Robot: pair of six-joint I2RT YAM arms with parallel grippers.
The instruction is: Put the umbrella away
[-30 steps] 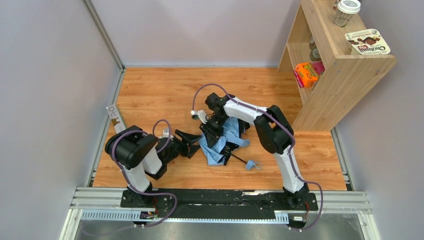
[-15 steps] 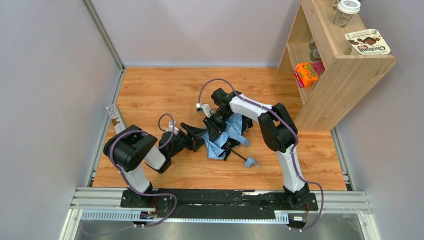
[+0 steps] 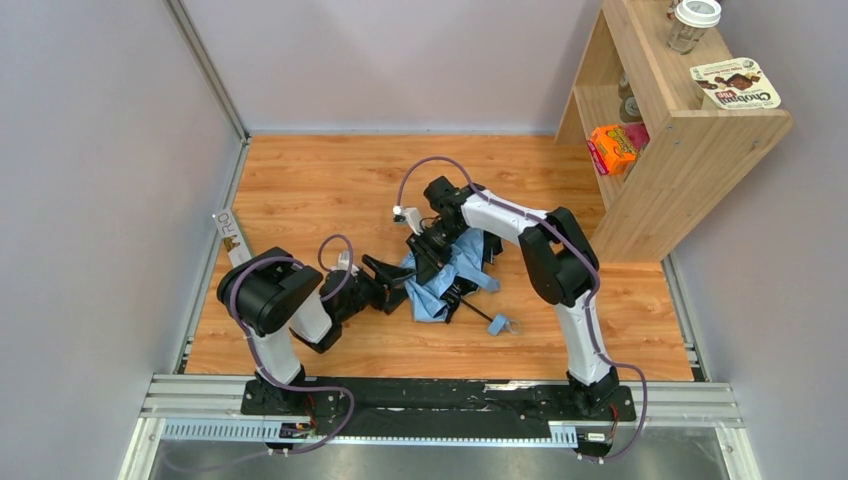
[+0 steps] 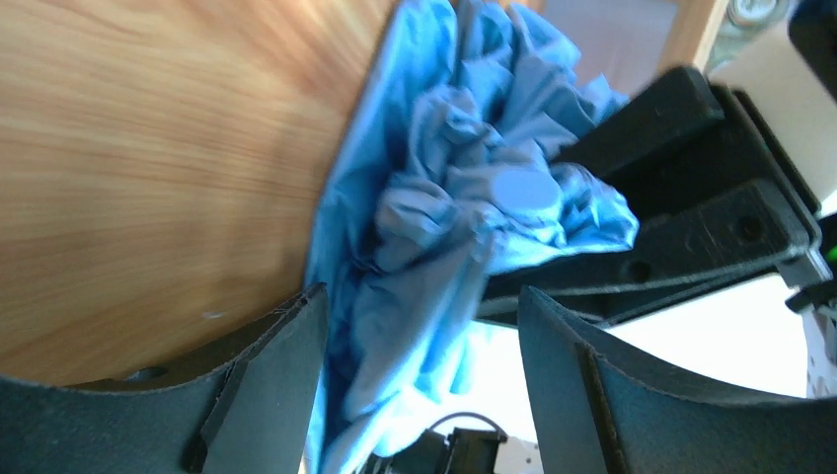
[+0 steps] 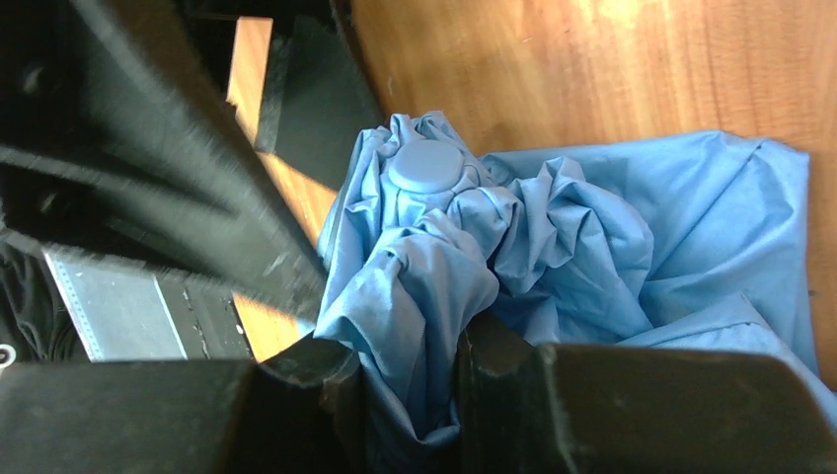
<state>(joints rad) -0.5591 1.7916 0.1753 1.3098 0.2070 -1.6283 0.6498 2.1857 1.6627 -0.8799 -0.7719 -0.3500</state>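
Note:
The umbrella (image 3: 445,285) lies collapsed on the wooden floor as a crumpled light blue bundle. Its dark shaft ends in a small blue handle (image 3: 501,326) toward the front. My right gripper (image 3: 428,252) is shut on a fold of the umbrella's fabric (image 5: 553,237), pinched at the right gripper (image 5: 410,365), with the round top cap (image 5: 424,166) just beyond. My left gripper (image 3: 388,275) reaches in from the left, open. In the left wrist view the left gripper (image 4: 422,294) straddles the edge of the umbrella (image 4: 444,237), and I cannot tell whether it touches the fabric.
A wooden shelf unit (image 3: 690,160) stands at the back right with an orange box (image 3: 613,148), a jar (image 3: 693,22) and a chocolate packet (image 3: 737,85). Grey walls close the left and back. A small white tag (image 3: 230,235) lies by the left wall.
The left gripper moved right, up to the umbrella's left edge, and opened slightly wider. The right gripper, still holding fabric, shifted a little back.

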